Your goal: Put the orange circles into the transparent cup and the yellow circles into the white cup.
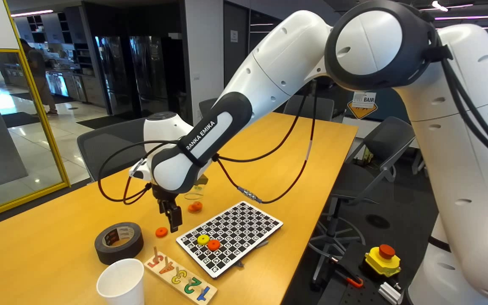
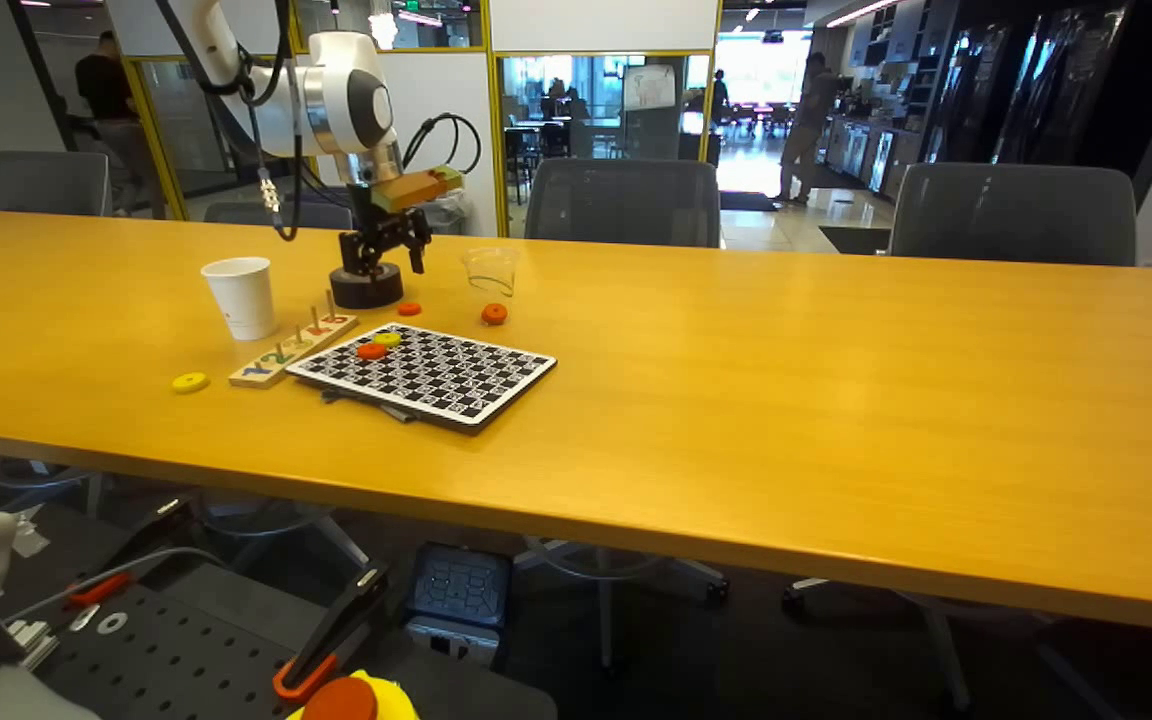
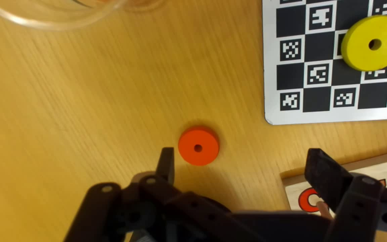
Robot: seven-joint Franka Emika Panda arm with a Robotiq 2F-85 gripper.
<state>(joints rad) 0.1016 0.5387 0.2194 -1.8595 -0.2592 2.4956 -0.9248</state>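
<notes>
Presumably, lowering the claw (image 3: 240, 161), jaws apart and off-centre from the orange disc (image 3: 198, 146), risks striking the numbered wooden peg board (image 3: 375, 172).

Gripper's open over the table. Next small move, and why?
Probably a slight shift of the gripper toward the left of the wrist view: the orange disc on the table looks off-centre there, close to one finger and far from the opposite one, so descending now might catch it unevenly.
</notes>
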